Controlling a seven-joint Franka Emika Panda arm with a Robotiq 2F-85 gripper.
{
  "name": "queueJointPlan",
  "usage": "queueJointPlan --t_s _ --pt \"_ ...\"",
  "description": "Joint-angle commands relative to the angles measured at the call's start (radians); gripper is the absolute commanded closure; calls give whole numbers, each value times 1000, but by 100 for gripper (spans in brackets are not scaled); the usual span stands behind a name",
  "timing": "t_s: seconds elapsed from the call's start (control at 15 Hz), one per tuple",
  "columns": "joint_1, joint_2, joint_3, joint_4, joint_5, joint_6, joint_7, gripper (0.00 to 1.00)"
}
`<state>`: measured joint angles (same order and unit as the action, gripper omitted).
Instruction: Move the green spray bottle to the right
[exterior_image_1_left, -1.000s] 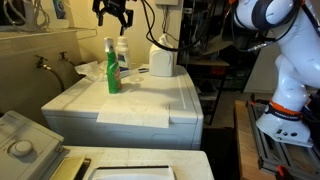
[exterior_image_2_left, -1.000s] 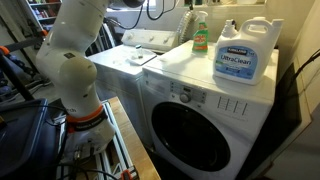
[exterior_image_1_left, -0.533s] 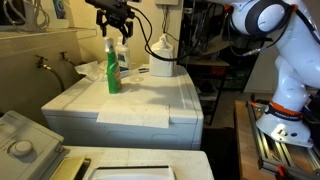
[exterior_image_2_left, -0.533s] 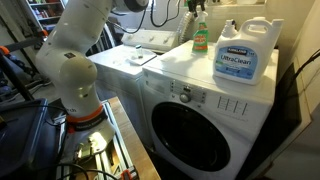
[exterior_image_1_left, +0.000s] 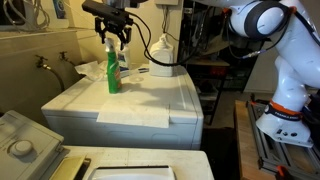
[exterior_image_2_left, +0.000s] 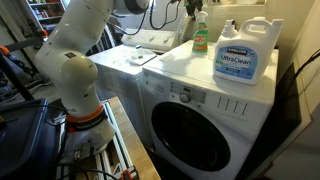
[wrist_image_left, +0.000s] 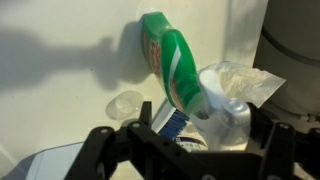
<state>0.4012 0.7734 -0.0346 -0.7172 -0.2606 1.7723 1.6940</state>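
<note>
While the gripper (exterior_image_1_left: 115, 39) hangs fingers-down just above the green spray bottle (exterior_image_1_left: 112, 72), the arm (exterior_image_1_left: 268, 28) reaches across from its white base, bent high over the washer top (exterior_image_1_left: 150, 102), the wrist turned down at a tilt. The bottle stands upright near the back edge of that top, close to the wall. Just behind it is a smaller white bottle (exterior_image_1_left: 122, 62), so close that the two overlap in an exterior view. A crumpled pale cloth (exterior_image_1_left: 88, 72) lies on the far side from the arm's base, and the white jug (exterior_image_1_left: 162, 60) stands apart on the base's side. In an exterior view the jug (exterior_image_2_left: 245, 55) is nearest the camera, the green bottle (exterior_image_2_left: 200, 36) behind it. The jaws are spread wide and hold nothing. In the wrist view the dark fingers (wrist_image_left: 100, 150) sit to either side, with the green bottle (wrist_image_left: 168, 62) between and beyond them; I cannot tell whether they touch the spray head.
</note>
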Motion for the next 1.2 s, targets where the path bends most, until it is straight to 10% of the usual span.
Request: queueJointPlan --t_s 0.0,0.2,0.67,1.13 --pt "22 20 -29 20 -43 -12 16 41" --pt "40 24 -54 23 -88 -20 13 58" --pt "84 44 -87 35 -161 -30 5 7" --pt "119 69 -137 48 -236 -41 17 57"
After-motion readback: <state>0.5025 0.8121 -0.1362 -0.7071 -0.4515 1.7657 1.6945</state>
